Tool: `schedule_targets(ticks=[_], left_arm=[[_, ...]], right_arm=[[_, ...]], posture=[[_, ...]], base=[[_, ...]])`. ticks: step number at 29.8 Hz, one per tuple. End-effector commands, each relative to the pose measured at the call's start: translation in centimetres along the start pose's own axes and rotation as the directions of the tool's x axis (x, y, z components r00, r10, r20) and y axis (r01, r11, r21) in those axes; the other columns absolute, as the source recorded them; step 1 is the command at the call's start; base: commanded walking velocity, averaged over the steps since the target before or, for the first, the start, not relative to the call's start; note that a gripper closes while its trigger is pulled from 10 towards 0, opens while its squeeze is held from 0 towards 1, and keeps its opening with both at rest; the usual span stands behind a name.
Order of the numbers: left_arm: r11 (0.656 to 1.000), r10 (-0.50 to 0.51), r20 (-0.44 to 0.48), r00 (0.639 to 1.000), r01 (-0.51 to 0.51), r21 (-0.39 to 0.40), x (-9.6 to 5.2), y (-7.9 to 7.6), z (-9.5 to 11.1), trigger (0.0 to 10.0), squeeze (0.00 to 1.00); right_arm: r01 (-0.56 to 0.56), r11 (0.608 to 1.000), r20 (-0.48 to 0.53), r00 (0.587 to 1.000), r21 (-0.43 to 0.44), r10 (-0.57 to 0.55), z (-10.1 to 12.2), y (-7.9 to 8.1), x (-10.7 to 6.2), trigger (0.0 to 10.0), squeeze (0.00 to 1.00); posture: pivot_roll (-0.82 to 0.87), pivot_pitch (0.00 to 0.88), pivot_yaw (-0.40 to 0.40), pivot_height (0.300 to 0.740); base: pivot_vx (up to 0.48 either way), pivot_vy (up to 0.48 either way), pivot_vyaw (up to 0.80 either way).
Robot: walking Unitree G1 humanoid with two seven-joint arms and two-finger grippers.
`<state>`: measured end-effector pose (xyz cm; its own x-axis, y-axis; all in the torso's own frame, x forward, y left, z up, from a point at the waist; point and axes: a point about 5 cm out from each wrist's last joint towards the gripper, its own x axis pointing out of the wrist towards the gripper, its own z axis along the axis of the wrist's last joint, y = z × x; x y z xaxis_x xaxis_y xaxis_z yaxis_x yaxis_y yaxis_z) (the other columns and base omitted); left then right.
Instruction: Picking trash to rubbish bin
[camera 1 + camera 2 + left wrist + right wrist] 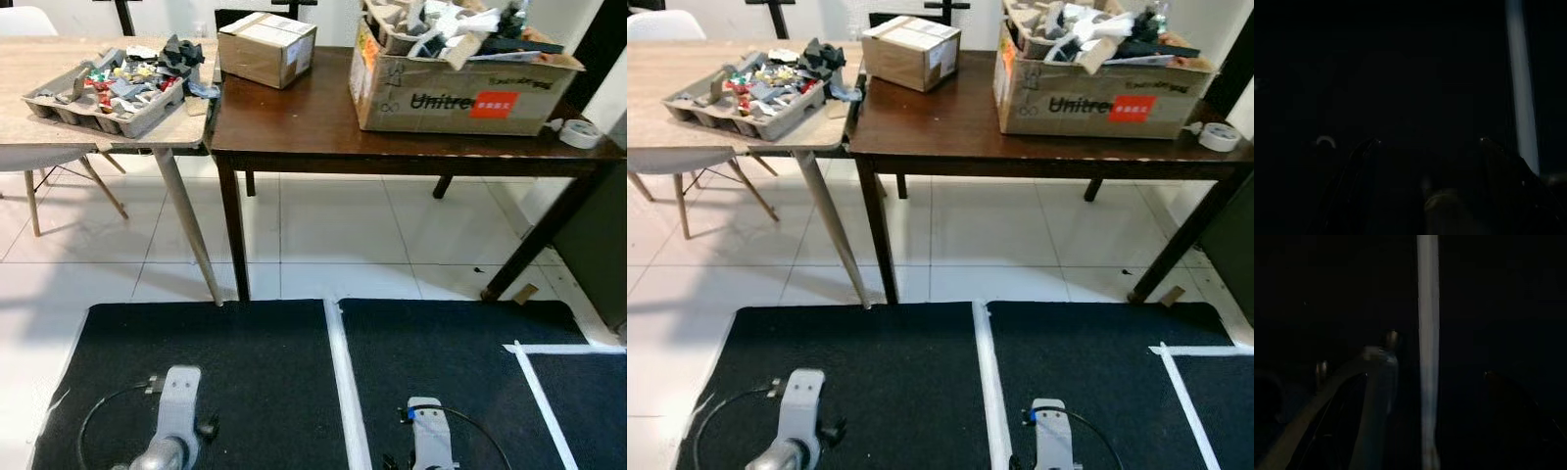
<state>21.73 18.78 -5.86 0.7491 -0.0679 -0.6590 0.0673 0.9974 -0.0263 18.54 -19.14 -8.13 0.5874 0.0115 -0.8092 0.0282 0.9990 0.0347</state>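
Note:
Trash scraps (147,73) of grey, black and coloured bits lie heaped in a grey pulp tray (59,110) on the light wooden table (39,59) at the far left. Both silver arms hang low over the black mat, the left arm (171,421) and the right arm (431,441), far from the tables. In the dark left wrist view my left gripper (1428,142) has its fingertips apart with nothing between them. My right gripper (1425,377) also stands open and empty above a white tape line (1427,357).
A dark wooden table (323,127) carries a small taped carton (266,47), a large printed cardboard box (460,98) stuffed with scraps, and a tape roll (580,132). A white chair (39,162) stands at the left. White tiles lie between mat (245,372) and tables.

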Motion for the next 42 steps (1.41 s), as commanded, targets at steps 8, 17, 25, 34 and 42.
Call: schedule_targets(ticks=[8, 17, 25, 34, 42], left_arm=[[1.000, 0.012, -0.029, 1.000, -0.012, -0.008, -0.37, 0.33, -1.00, 10.0, 0.00], [1.000, 0.011, -0.029, 1.000, -0.012, -0.008, -0.37, 0.40, -0.98, 10.0, 0.00], [1.000, 0.009, -0.031, 0.999, -0.010, -0.008, -0.34, 0.39, -0.95, 10.0, 0.00], [1.000, 0.009, -0.031, 0.999, -0.009, -0.006, -0.31, 0.40, -0.88, 10.0, 0.00], [1.000, 0.006, -0.031, 1.000, -0.006, -0.002, -0.30, 0.38, -0.86, 10.0, 0.00]], right_arm=[[-0.015, 1.000, -0.012, 1.000, -0.009, 0.015, -0.36, 0.55, 0.02, 10.0, 0.00], [-0.016, 1.000, -0.010, 1.000, -0.011, 0.016, -0.25, 0.60, 0.05, 10.0, 0.00], [-0.016, 1.000, -0.009, 1.000, -0.011, 0.016, -0.16, 0.61, 0.07, 10.0, 0.00], [-0.016, 1.000, -0.008, 1.000, -0.009, 0.016, -0.11, 0.64, 0.09, 10.0, 0.00], [-0.015, 1.000, -0.010, 1.000, -0.006, 0.015, -0.22, 0.63, 0.07, 10.0, 0.00]], posture=[[0.09, 0.122, -0.019, 0.740], [0.09, 0.120, -0.019, 0.740], [0.09, 0.117, -0.018, 0.740], [0.09, 0.114, -0.016, 0.740], [0.09, 0.110, -0.013, 0.740]], base=[[0.311, 0.000, 0.00], [0.307, 0.000, 0.00], [0.299, 0.000, 0.00], [0.288, 0.000, 0.00], [0.282, 0.000, 0.00]])
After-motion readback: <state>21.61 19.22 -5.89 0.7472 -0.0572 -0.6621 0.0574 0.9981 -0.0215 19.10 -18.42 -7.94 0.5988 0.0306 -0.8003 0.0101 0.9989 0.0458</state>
